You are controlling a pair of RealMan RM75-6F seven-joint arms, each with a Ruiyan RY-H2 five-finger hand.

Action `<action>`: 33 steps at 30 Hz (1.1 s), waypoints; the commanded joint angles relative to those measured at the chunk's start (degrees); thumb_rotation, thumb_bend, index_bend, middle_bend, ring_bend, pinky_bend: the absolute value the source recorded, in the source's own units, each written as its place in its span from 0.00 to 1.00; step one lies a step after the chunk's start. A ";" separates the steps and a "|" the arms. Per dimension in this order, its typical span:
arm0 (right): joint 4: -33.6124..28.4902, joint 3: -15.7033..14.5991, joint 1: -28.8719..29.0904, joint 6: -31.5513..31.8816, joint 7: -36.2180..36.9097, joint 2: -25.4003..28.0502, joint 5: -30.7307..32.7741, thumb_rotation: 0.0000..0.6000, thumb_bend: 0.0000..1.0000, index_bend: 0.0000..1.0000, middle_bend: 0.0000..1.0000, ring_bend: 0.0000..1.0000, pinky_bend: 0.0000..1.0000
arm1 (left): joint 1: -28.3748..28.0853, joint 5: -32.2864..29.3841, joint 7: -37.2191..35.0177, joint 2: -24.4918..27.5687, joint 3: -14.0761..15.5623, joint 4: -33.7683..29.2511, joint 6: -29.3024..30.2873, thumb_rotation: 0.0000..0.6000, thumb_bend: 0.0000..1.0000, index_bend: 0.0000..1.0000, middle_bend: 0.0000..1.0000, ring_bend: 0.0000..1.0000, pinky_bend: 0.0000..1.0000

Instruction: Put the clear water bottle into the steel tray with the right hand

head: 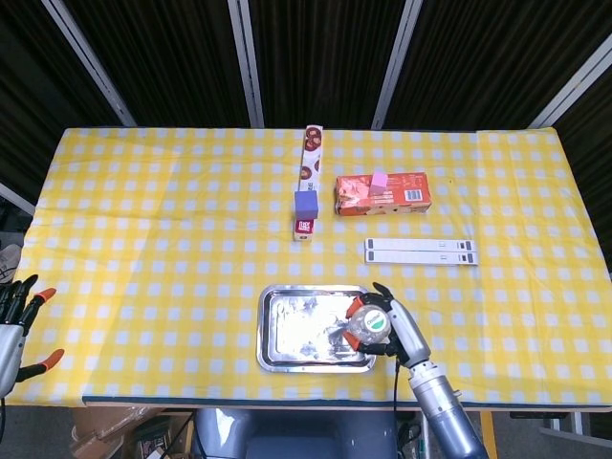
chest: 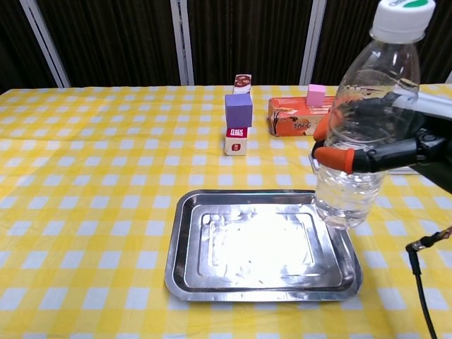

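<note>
My right hand (head: 390,325) (chest: 385,145) grips the clear water bottle (head: 367,327) (chest: 364,123), which has a white and green cap. The bottle is upright and hangs just above the right end of the steel tray (head: 287,352) (chest: 185,261). The tray holds nothing else. My left hand (head: 17,323) stays at the table's left front edge with its fingers spread and nothing in it; the chest view does not show it.
Behind the tray stand a purple block on a long red and white biscuit box (head: 311,151), an orange carton (head: 382,194) (chest: 321,116) with a pink block on it, and white strips (head: 421,251).
</note>
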 commanded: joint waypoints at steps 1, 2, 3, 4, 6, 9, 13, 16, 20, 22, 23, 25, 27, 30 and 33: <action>2.06 0.69 -1.42 0.28 3.98 3.65 0.98 1.00 0.82 0.84 0.62 0.28 0.00 | -0.05 0.02 0.22 -0.05 0.08 -0.11 -0.15 1.00 0.20 0.16 0.00 0.00 0.00; 2.63 0.74 -1.85 0.37 5.05 4.55 0.97 1.00 0.82 0.84 0.62 0.28 0.00 | -0.06 0.06 0.31 -0.08 0.11 -0.14 -0.17 1.00 0.20 0.16 0.00 0.00 0.00; 3.65 0.64 -2.51 0.23 7.21 6.11 0.43 1.00 0.82 0.84 0.62 0.28 0.00 | -0.07 0.24 0.51 -0.14 0.20 -0.22 -0.19 1.00 0.20 0.16 0.00 0.00 0.00; 5.86 0.62 -4.13 1.08 9.95 8.47 0.95 1.00 0.82 0.84 0.62 0.28 0.00 | -0.03 0.43 0.74 -0.22 0.30 -0.29 -0.12 1.00 0.20 0.16 0.00 0.00 0.00; 8.58 0.11 -5.25 0.23 15.40 11.36 -1.45 1.00 0.82 0.84 0.62 0.28 0.00 | 0.02 0.39 1.02 -0.30 0.29 -0.41 -0.01 1.00 0.20 0.16 0.00 0.00 0.00; 11.12 -0.22 -5.76 -0.20 18.87 13.03 -3.48 1.00 0.82 0.84 0.62 0.29 0.00 | 0.03 0.32 1.08 -0.30 0.28 -0.49 -0.01 1.00 0.20 0.16 0.00 0.00 0.00; 12.95 0.15 -5.98 0.54 20.12 13.69 -4.79 1.00 0.82 0.84 0.62 0.29 0.00 | -0.06 0.04 1.27 -0.42 0.22 -0.49 -0.23 1.00 0.20 0.16 0.00 0.00 0.00; 12.36 0.14 -5.66 0.35 19.70 13.46 -5.27 1.00 0.82 0.84 0.62 0.29 0.00 | -0.08 0.19 1.47 -0.48 0.27 -0.50 -0.22 1.00 0.20 0.16 0.00 0.00 0.00; 10.73 -0.43 -5.19 0.19 17.89 12.12 -6.12 1.00 0.82 0.84 0.62 0.29 0.00 | -0.08 0.51 1.65 -0.53 0.40 -0.57 -0.18 1.00 0.20 0.16 0.00 0.00 0.00; 9.31 -0.69 -4.64 -0.07 16.29 10.46 -6.25 1.00 0.82 0.84 0.62 0.29 0.00 | -0.04 0.57 1.57 -0.48 0.41 -0.56 -0.06 1.00 0.20 0.16 0.00 0.00 0.00; 8.86 -0.79 -4.42 -0.14 15.49 9.69 -6.24 1.00 0.82 0.84 0.62 0.29 0.00 | -0.02 0.54 1.48 -0.44 0.40 -0.56 -0.03 1.00 0.20 0.16 0.00 0.00 0.00; 7.76 -1.22 -3.69 -0.56 12.73 7.30 -6.00 1.00 0.82 0.84 0.62 0.29 0.00 | 0.03 0.30 1.06 -0.31 0.29 -0.46 0.06 1.00 0.20 0.16 0.00 0.00 0.00; 6.61 -1.32 -2.97 -1.16 11.05 5.41 -5.49 1.00 0.82 0.84 0.62 0.29 0.00 | -0.01 0.07 0.82 -0.24 0.16 -0.33 0.01 1.00 0.20 0.16 0.00 0.00 0.00; 5.54 -1.01 -1.55 -1.98 7.67 2.39 -4.40 1.00 0.82 0.84 0.62 0.29 0.00 | -0.18 0.02 0.56 -0.19 0.18 -0.21 -0.34 1.00 0.20 0.16 0.00 0.00 0.00; 5.31 -0.66 -0.44 -2.60 4.71 -0.61 -2.21 1.00 0.82 0.84 0.62 0.29 0.00 | -0.28 0.16 0.34 -0.08 0.21 -0.20 -0.45 1.00 0.20 0.16 0.00 0.00 0.00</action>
